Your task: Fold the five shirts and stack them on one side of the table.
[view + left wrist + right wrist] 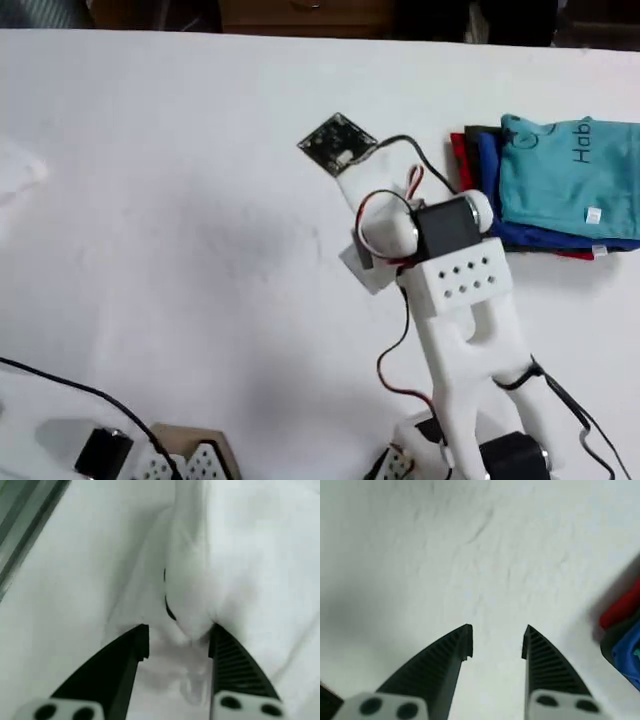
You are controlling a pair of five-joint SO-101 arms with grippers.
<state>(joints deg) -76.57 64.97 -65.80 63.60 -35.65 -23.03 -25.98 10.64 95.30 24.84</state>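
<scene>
down at the near edge a black cable (90, 397) curls across the table (180, 200) toward the arm bases. from there the right arm (465, 330) leans out over the middle of the white surface, with its camera board (338, 143) at the far tip. here's the right gripper (495, 635) from its own wrist: fingers parted a modest way, nothing between them, bare white table underneath. just off to its side, near but not touching, is the stack (565, 185), sitting on the right side of the table. the teal shirt (560, 170) is on top and the blue shirt (488, 175) is under it. then comes a thin edge of black shirt (478, 130), and a red shirt (460, 160) pokes out at the bottom. that's four layers i can count, all squared up fairly neatly. over to the left gripper (180, 630), again from its own wrist: fingers spread wide, pointing down at white cloth (190, 580). the cloth is bunched into a raised ridge running away from the gripper, and the ridge's near end sits right between the two fingertips. whether the tips actually touch it, i can't tell. there's a small dark mark on the ridge's flank. i can't tell whether this is a shirt or the table cover. beyond it, a grey-green strip (25, 525) runs along one corner.
</scene>
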